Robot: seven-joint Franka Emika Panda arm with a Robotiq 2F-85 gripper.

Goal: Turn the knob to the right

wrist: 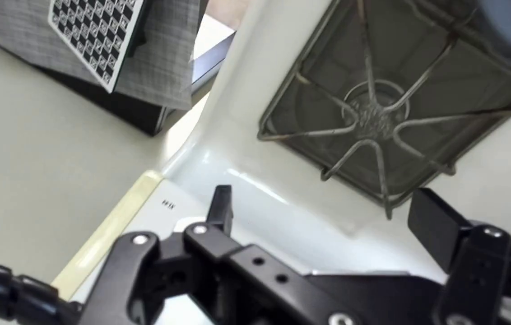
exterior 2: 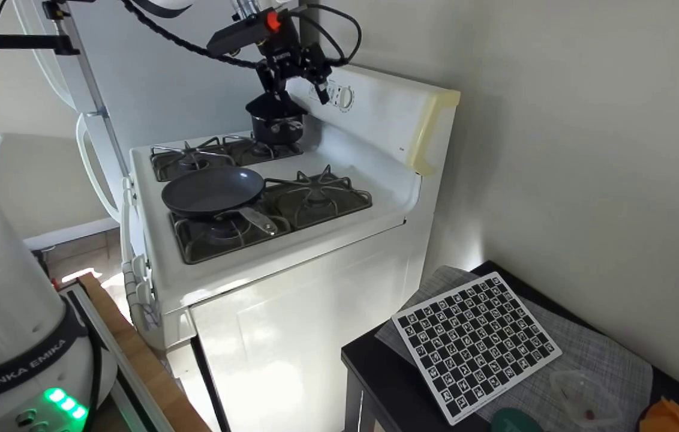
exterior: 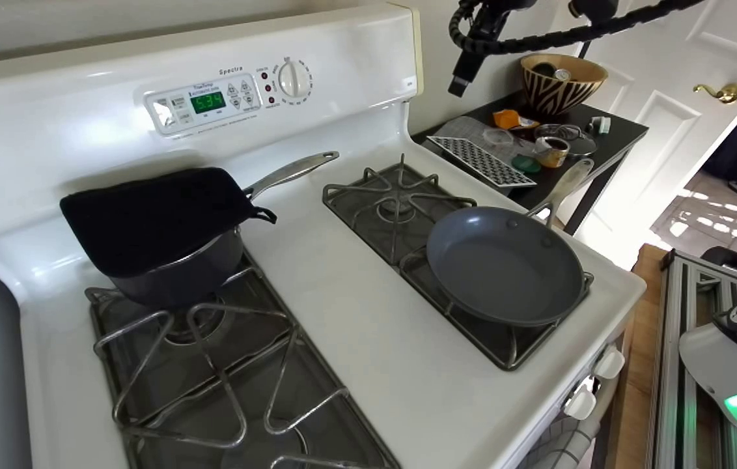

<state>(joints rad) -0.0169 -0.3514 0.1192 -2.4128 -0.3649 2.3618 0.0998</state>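
The knob [exterior: 295, 79] is a small round white dial on the stove's upright back panel, right of the green display [exterior: 208, 102]. The knob also shows in an exterior view [exterior 2: 346, 98]; I cannot make it out in the wrist view. My gripper [wrist: 323, 203] is open in the wrist view, its black fingers wide apart with nothing between them. In an exterior view the gripper [exterior 2: 301, 96] hangs in the air in front of the panel, apart from the knob in the picture. Part of the gripper [exterior: 463, 77] shows at the top edge in an exterior view.
A pot [exterior: 180, 267] with a black cloth on top stands on the back burner below the display. A grey frying pan [exterior: 505, 260] sits on a front burner, handle sticking out. A dark side table [exterior 2: 387, 366] holds a checkered board [exterior 2: 477, 345]. A wall [exterior 2: 555, 150] stands behind.
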